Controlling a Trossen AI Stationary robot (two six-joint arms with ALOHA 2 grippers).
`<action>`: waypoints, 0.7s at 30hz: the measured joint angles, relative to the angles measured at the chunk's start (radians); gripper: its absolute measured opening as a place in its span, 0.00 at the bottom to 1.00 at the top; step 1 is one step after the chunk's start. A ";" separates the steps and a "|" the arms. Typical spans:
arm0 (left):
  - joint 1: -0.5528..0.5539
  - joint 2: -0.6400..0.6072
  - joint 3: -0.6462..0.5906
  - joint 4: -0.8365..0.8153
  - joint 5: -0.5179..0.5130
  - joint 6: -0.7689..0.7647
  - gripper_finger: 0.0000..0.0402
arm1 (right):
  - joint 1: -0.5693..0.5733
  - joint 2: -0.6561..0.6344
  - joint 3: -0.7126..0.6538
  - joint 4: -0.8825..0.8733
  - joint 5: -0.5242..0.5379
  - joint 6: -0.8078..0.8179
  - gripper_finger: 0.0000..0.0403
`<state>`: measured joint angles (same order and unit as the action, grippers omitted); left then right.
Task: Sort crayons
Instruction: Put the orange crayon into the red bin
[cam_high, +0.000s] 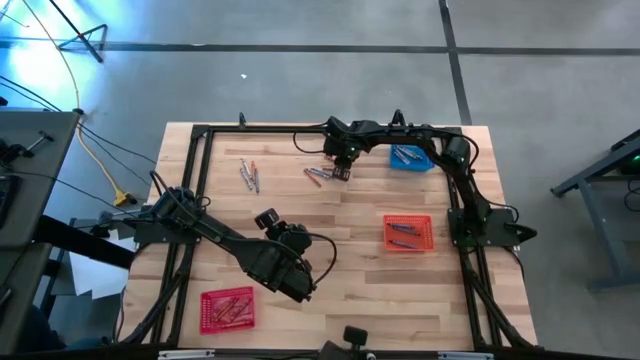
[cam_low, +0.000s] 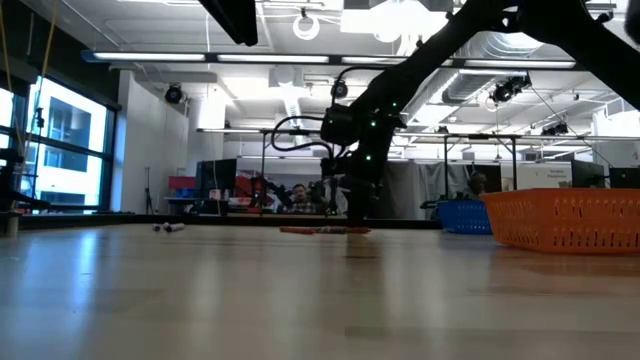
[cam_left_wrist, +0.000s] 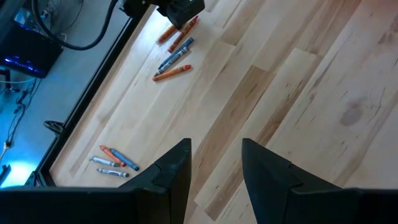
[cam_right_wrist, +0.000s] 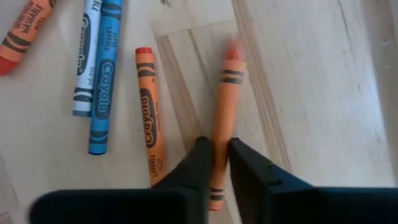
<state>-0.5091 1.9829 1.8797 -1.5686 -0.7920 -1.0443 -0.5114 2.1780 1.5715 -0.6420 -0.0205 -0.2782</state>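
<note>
Several crayons lie loose on the wooden table (cam_high: 350, 290). One cluster (cam_high: 318, 175) is at the far middle and another (cam_high: 250, 175) lies to its left. My right gripper (cam_high: 342, 172) (cam_right_wrist: 216, 146) stands over the far-middle cluster, shut on an orange crayon (cam_right_wrist: 225, 93). Beside that crayon lie another orange one (cam_right_wrist: 149, 115), a blue one (cam_right_wrist: 106, 81) and a pale one (cam_right_wrist: 84, 59). My left gripper (cam_high: 302, 288) (cam_left_wrist: 214, 152) hangs open above bare wood at the near middle, with nothing between its fingers. My right gripper pinches the orange crayon's barrel (cam_right_wrist: 219, 130) between its two fingers, on the half toward the blunt end. The fingers come steeply from above, one on each long side. The crayon lies about level at table height; whether it is clear of the wood, I cannot tell.
A blue basket (cam_high: 412, 157) holding crayons stands at the far right. An orange-red basket (cam_high: 407, 232) sits at the right middle and a red basket (cam_high: 228, 307) at the near left. A black frame (cam_high: 200, 135) borders the table. Bare wood lies in the middle.
</note>
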 joint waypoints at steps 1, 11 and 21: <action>0.000 0.000 0.000 0.000 0.000 0.000 0.32 | 0.000 0.000 0.000 -0.002 -0.003 0.000 0.06; 0.000 0.000 0.000 0.021 0.000 -0.002 0.32 | -0.002 -0.003 0.001 -0.023 -0.011 0.011 0.01; 0.000 0.000 0.000 0.025 0.000 -0.018 0.32 | -0.033 -0.067 -0.006 -0.052 -0.017 0.017 0.00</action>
<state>-0.5094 1.9828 1.8797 -1.5433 -0.7918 -1.0620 -0.5439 2.1112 1.5660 -0.6943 -0.0380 -0.2613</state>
